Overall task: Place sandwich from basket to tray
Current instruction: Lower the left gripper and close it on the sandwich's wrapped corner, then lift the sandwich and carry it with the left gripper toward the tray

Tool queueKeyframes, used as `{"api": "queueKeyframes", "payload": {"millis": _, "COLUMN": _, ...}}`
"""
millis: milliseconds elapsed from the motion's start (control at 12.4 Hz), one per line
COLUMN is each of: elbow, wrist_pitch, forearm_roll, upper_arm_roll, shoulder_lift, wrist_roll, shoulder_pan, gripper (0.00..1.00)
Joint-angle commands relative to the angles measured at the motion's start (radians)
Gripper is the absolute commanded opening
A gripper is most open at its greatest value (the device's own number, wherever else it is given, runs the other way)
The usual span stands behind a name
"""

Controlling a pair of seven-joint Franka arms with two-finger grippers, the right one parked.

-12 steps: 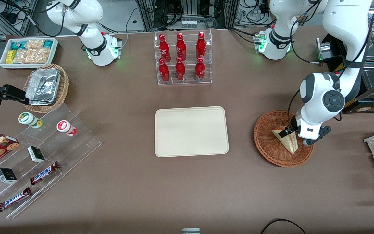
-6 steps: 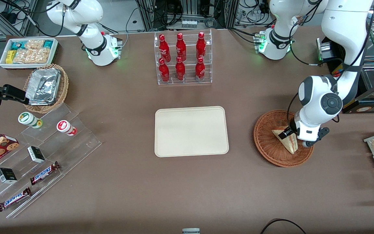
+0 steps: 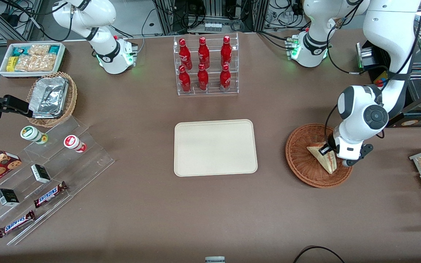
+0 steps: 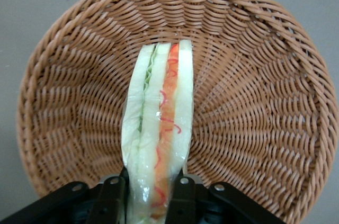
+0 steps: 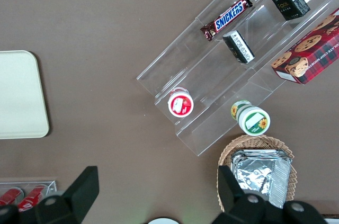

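Note:
The sandwich (image 3: 323, 157), a clear-wrapped wedge of pale bread with red and green filling, stands on edge in the reddish-brown wicker basket (image 3: 302, 164) toward the working arm's end of the table. My left gripper (image 3: 329, 152) is down in the basket and closing on the sandwich's thick end. In the left wrist view the black fingers (image 4: 109, 203) press both sides of the sandwich (image 4: 159, 128) above the basket's weave (image 4: 254, 102). The cream tray (image 3: 215, 147) lies flat at the table's middle, apart from the basket; its corner shows in the right wrist view (image 5: 21, 97).
A clear rack of red bottles (image 3: 205, 65) stands farther from the front camera than the tray. A tan wicker basket with foil containers (image 3: 51, 98), a white bin of snacks (image 3: 31, 58) and a clear stepped stand with snacks (image 3: 46, 175) lie toward the parked arm's end.
The gripper with the sandwich has shifted slightly; the sandwich has slid very slightly inside the basket. The fingers are closing on it.

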Motion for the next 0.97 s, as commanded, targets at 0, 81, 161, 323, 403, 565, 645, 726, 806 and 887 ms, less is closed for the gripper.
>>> {"api": "queueKeyframes", "payload": {"millis": 0, "elbow": 0.15, "wrist_pitch": -0.204, "forearm_roll": 0.02, "upper_arm_roll": -0.006, "shoulder_lift": 0.0, "wrist_roll": 0.043, "shoulder_pan": -0.007, "gripper": 0.0}}
{"api": "queueKeyframes", "payload": {"millis": 81, "elbow": 0.206, "wrist_pitch": -0.276, "forearm_roll": 0.018, "upper_arm_roll": -0.007, "shoulder_lift": -0.003, "wrist_roll": 0.063, "shoulder_pan": -0.007, "gripper": 0.0}}
{"api": "queueKeyframes", "payload": {"millis": 161, "elbow": 0.244, "wrist_pitch": -0.32, "forearm_roll": 0.015, "upper_arm_roll": -0.012, "shoulder_lift": -0.003, "wrist_roll": 0.069, "shoulder_pan": -0.01, "gripper": 0.0}}
{"api": "queueKeyframes", "payload": {"millis": 323, "elbow": 0.292, "wrist_pitch": -0.371, "forearm_roll": 0.015, "upper_arm_roll": -0.035, "shoulder_lift": 0.001, "wrist_roll": 0.077, "shoulder_pan": -0.034, "gripper": 0.0}}
{"api": "queueKeyframes", "payload": {"millis": 403, "elbow": 0.303, "wrist_pitch": -0.388, "forearm_roll": 0.017, "upper_arm_roll": -0.049, "shoulder_lift": 0.001, "wrist_roll": 0.089, "shoulder_pan": -0.054, "gripper": 0.0}}
{"api": "queueKeyframes", "payload": {"millis": 565, "elbow": 0.313, "wrist_pitch": -0.387, "forearm_roll": 0.017, "upper_arm_roll": -0.058, "shoulder_lift": 0.011, "wrist_roll": 0.131, "shoulder_pan": -0.118, "gripper": 0.0}}
{"api": "queueKeyframes", "payload": {"millis": 645, "elbow": 0.335, "wrist_pitch": -0.39, "forearm_roll": 0.017, "upper_arm_roll": -0.058, "shoulder_lift": 0.028, "wrist_roll": 0.166, "shoulder_pan": -0.145, "gripper": 0.0}}
{"api": "queueKeyframes", "payload": {"millis": 726, "elbow": 0.368, "wrist_pitch": -0.391, "forearm_roll": 0.015, "upper_arm_roll": -0.058, "shoulder_lift": 0.046, "wrist_roll": 0.168, "shoulder_pan": -0.18, "gripper": 0.0}}
{"api": "queueKeyframes", "payload": {"millis": 806, "elbow": 0.387, "wrist_pitch": -0.391, "forearm_roll": 0.015, "upper_arm_roll": -0.058, "shoulder_lift": 0.062, "wrist_roll": 0.169, "shoulder_pan": -0.211, "gripper": 0.0}}
{"api": "queueKeyframes", "payload": {"millis": 887, "elbow": 0.411, "wrist_pitch": -0.39, "forearm_roll": 0.015, "upper_arm_roll": -0.058, "shoulder_lift": 0.091, "wrist_roll": 0.155, "shoulder_pan": -0.249, "gripper": 0.0}}
